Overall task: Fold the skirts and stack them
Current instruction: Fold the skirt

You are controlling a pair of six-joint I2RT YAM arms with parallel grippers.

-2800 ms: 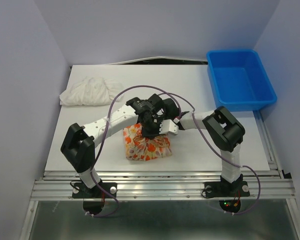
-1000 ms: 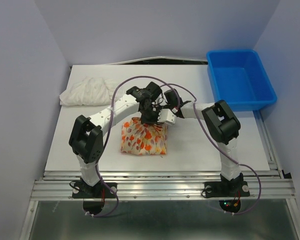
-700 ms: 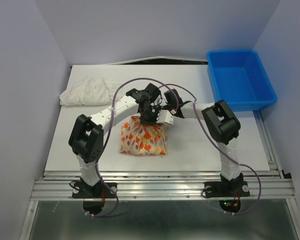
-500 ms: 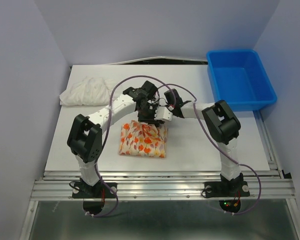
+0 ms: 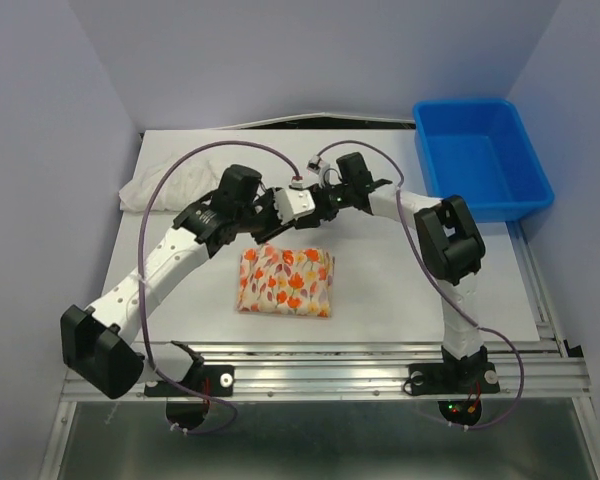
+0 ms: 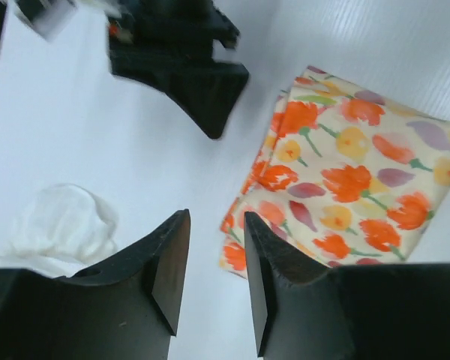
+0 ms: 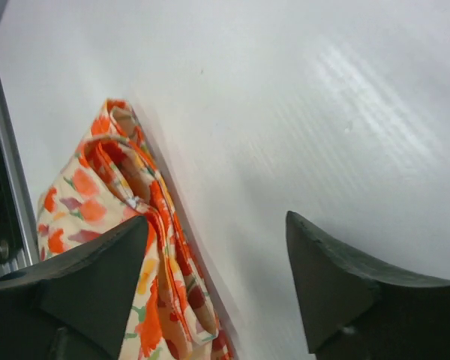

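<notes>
Folded into a flat, squarish packet near the middle of the table (image 5: 400,290), toward its near edge: the printed skirt (image 5: 285,281). Gripped by neither arm.

Hovering just beyond the far-left corner of that packet: the left gripper (image 6: 214,217). Fingers parted by a narrow gap, bare table and a corner of the printed skirt showing through, nothing held. From the left wrist, printed skirt mostly off to the right of the fingers, stacked fold edges turned toward them, clear of both tips.

Close beside it, also past the packet's far edge: the right gripper (image 7: 216,217). Fingers spread wide, empty. From the right wrist, printed skirt at the left, its layered edges in plain sight, partly behind the finger on that side of the view. Impossible to tell from there whether finger and cloth touch. From above, a strip of bare table between the two.

Bunched and unfolded at the far left of the table: the white skirt (image 5: 175,180), partly hidden behind the left arm (image 5: 170,260). Seen as a white crumple low and left of the fingers in the left wrist view. Apart from the printed skirt, not stacked with it.

At the far right corner: the bin (image 5: 475,160), blue, well apart from both skirts.
</notes>
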